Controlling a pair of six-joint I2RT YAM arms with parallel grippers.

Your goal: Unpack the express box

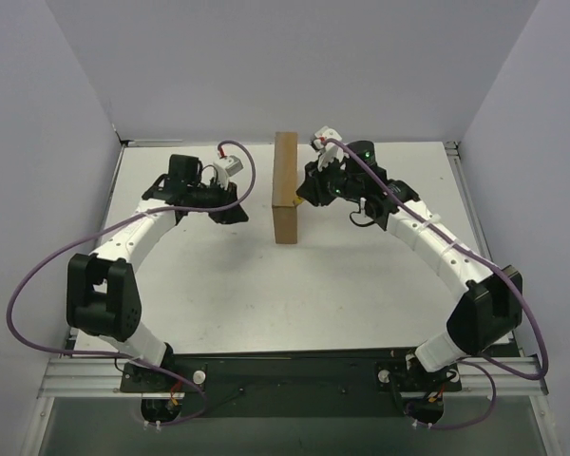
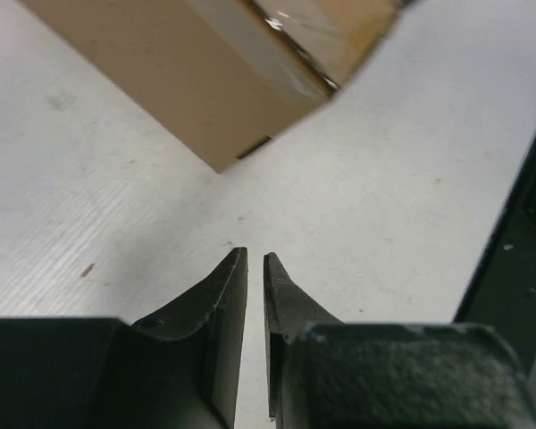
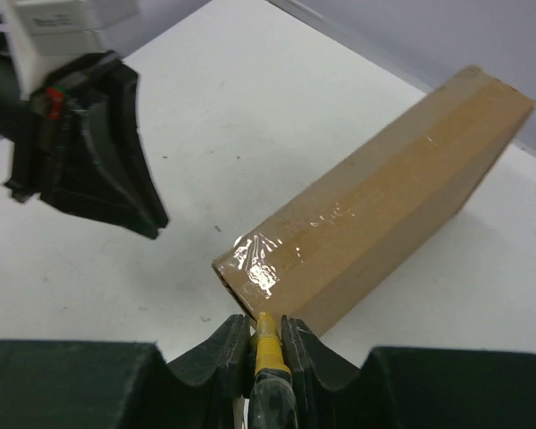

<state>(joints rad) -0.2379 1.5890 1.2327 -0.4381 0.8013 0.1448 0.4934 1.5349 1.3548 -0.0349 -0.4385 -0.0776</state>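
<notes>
At bench (image 1: 266, 304) centre: express box (image 1: 285, 188) standing on long edge. Plain brown cardboard, flat rectangular, closed, glossy clear tape along upper face. Right hand (image 3: 265, 326) clamped on yellow knife (image 3: 266, 347), tip at box's taped end. Left hand (image 2: 255, 261) near box, fingers slightly apart, empty.

Express box (image 1: 285, 187), closed, standing on edge.
Plain brown cardboard, upright on one long narrow side at the middle of the counter (image 1: 266, 294), its length running away from me; glossy clear tape wraps its near corner.
</notes>
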